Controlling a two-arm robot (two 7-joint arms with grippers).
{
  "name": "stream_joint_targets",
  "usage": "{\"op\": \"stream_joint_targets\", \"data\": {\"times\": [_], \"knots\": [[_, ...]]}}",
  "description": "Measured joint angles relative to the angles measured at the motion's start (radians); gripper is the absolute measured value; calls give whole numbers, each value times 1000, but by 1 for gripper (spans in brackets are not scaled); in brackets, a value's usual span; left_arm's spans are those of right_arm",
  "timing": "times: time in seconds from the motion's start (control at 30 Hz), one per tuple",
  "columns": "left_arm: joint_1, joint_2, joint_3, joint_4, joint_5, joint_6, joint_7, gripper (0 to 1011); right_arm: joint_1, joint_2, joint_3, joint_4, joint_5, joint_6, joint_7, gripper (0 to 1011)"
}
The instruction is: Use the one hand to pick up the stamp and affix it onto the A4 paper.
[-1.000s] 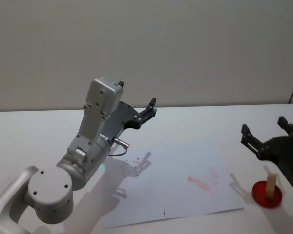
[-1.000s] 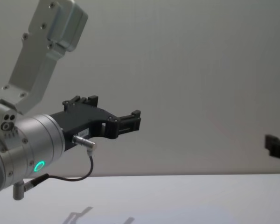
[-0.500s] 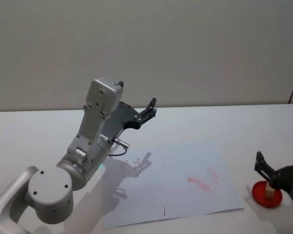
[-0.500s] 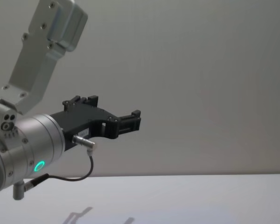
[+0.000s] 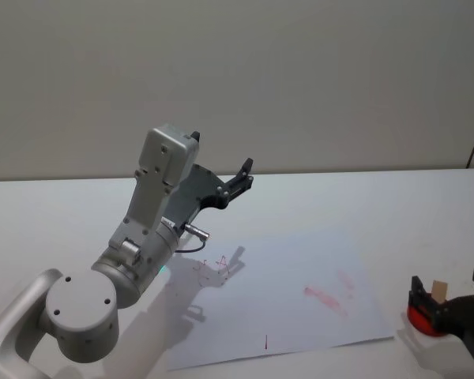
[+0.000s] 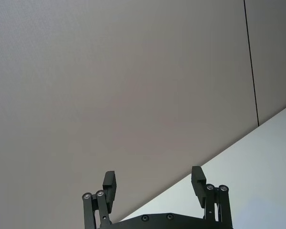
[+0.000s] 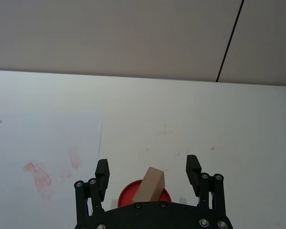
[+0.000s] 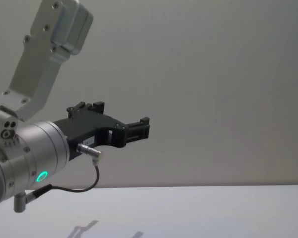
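Note:
The stamp [image 7: 149, 183], a light-tan wooden block, stands slightly tilted in a round red ink pad [image 7: 127, 195] on the white table, right of the A4 paper [image 5: 292, 268]. My right gripper [image 7: 148, 168] is open and low over the pad, one finger on each side of the stamp and neither touching it. From the head, the stamp [image 5: 438, 289] shows between the fingers of the right gripper [image 5: 449, 282] near the table's front right corner. Held high at the left, over the paper's far left corner, my left gripper [image 5: 242, 175] is open and holds nothing.
The paper carries red ink smears [image 5: 325, 297] and a small red mark [image 5: 217, 267]. The left arm's silver wrist [image 8: 25, 158] and angled link [image 8: 47, 54] rise over the table's left side. A plain wall stands behind the table.
The right gripper has moved down and toward the table's front edge, its open fingers now straddling the stamp, and it has left the chest view. The left arm has not moved.

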Motion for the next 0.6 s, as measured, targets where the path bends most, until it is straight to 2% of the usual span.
{"op": "stream_joint_targets", "data": {"times": [0.6], "knots": [[0,0,0,0,0,0,0,1001,20,-45,-2,43,-29,81,2,1001]]}}
